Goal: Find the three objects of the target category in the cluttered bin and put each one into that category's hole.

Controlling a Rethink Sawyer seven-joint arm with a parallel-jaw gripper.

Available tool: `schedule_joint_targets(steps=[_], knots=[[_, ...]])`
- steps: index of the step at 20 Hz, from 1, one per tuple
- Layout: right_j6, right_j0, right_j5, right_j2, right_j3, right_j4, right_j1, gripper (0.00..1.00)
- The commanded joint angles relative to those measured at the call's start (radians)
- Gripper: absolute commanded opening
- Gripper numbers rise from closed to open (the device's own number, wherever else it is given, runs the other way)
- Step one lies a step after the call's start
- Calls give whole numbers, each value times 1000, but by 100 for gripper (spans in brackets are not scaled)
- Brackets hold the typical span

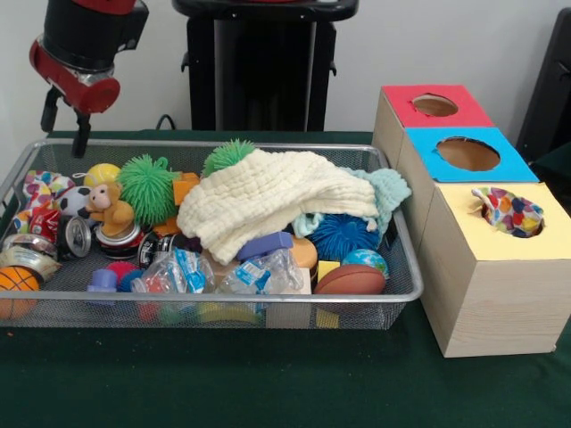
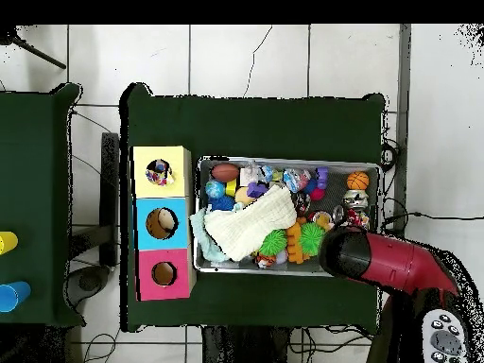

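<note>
A wire mesh bin (image 1: 393, 294) holds a jumble of toys. A cream knitted cloth (image 1: 268, 201) lies on top in the middle, with a teal cloth (image 1: 388, 189) at its right end. A patterned cloth (image 1: 40, 189) sits at the bin's far left corner. Three boxes stand right of the bin, with red (image 1: 434, 105), blue (image 1: 468, 153) and yellow (image 1: 544, 234) tops. Another patterned cloth (image 1: 510, 211) pokes out of the yellow hole. My gripper (image 1: 64, 143) hangs open and empty above the bin's far left corner. In the overhead view the red arm (image 2: 388, 260) hides it.
In the bin are green spiky balls (image 1: 147, 187), a blue spiky ball (image 1: 343, 234), a stuffed monkey (image 1: 111, 207), a basketball (image 1: 16, 283), a football (image 1: 351, 279), cans (image 1: 76, 236) and crushed bottles (image 1: 259, 272). Green cloth covers the table (image 1: 268, 383).
</note>
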Motion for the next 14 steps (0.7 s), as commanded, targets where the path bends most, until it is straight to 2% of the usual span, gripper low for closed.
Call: schedule_joint_targets(steps=[1, 7, 14], knots=[[56, -37, -123, 56, 32, -48, 122, 100], [41, -55, -150, 57, 11, -42, 162, 100], [34, -61, -168, 39, 8, -48, 174, 100]])
